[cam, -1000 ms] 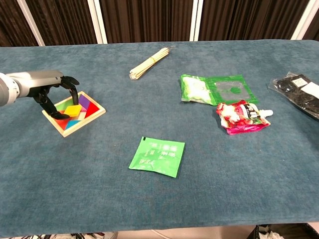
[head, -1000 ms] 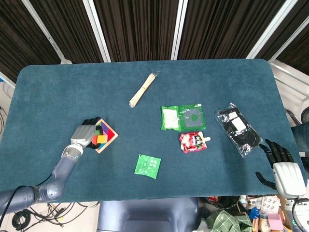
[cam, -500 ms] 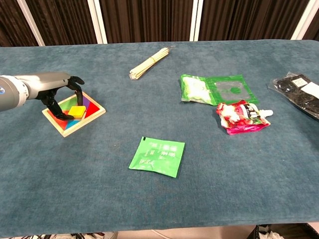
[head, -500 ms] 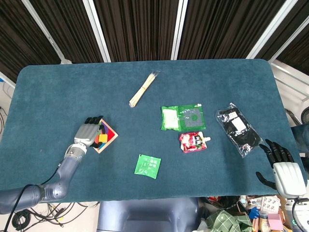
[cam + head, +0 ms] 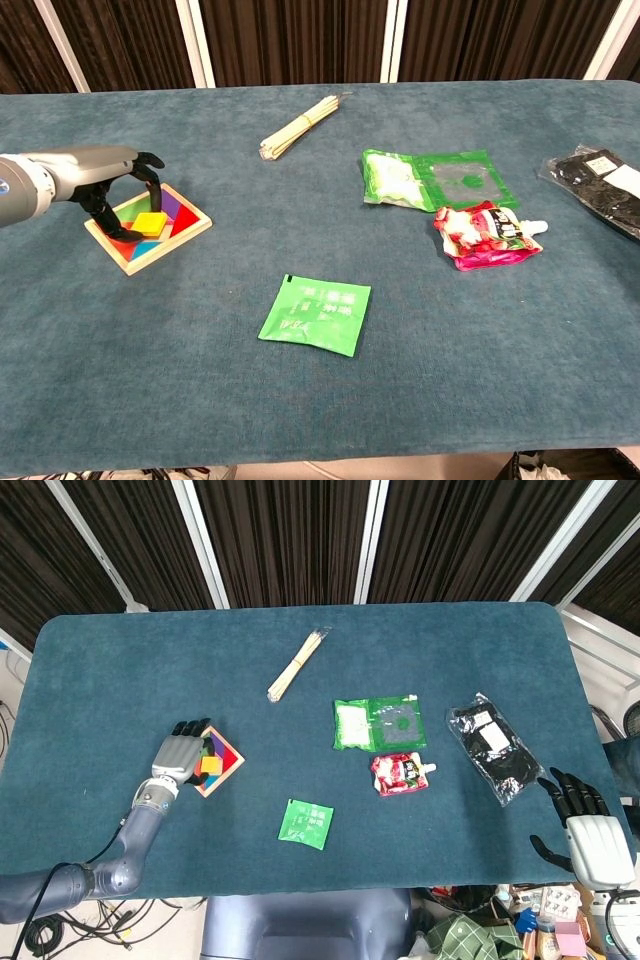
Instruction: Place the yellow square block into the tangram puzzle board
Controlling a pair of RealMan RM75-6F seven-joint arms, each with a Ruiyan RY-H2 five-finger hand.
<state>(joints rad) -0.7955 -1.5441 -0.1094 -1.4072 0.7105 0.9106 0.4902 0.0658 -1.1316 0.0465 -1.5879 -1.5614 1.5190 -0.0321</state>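
Note:
The wooden tangram puzzle board (image 5: 150, 255) lies at the table's left, nearly filled with coloured pieces. The yellow square block (image 5: 150, 222) is held just above its open slot, seen also as the yellow square block (image 5: 211, 766) in the head view. My left hand (image 5: 110, 175) arches over the board's far-left side, its fingers apart and curved down around the block, holding it between thumb and finger. In the head view my left hand (image 5: 178, 757) covers the left edge of the board (image 5: 226, 764). My right hand (image 5: 585, 825) hangs open off the table's right front corner, holding nothing.
A bundle of sticks (image 5: 298, 128) lies at the back centre. A green packet (image 5: 440, 178), a red pouch (image 5: 490, 235) and a black bag (image 5: 600, 185) sit to the right. A small green sachet (image 5: 316, 314) lies near the front centre.
My left hand shifted slightly right over the board, then eased back a little. The yellow block is still raised, not yet in its slot. The right hand has not moved.

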